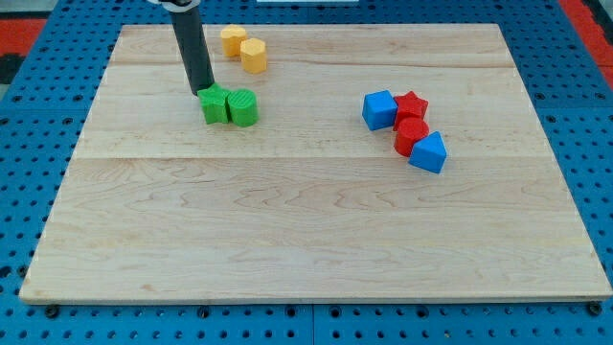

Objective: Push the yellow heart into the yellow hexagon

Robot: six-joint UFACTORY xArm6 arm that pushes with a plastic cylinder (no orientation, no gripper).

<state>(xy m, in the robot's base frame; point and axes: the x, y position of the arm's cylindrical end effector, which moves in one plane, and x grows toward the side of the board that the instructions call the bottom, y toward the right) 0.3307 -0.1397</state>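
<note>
Two yellow blocks sit near the view's top, left of centre. One yellow block (233, 40) is on the left and the other yellow block (254, 55) touches it on its lower right; I cannot tell which is the heart and which the hexagon. My tip (204, 91) rests just above the green star (215, 104), touching or nearly touching its top edge. It is below and left of the yellow pair, about a block's width away.
A green rounded block (242, 107) touches the green star's right side. At the view's right, a blue cube (379, 109), a red star-like block (411, 105), a red block (411, 135) and a blue block (428, 151) cluster together. The wooden board (306, 240) has blue pegboard around it.
</note>
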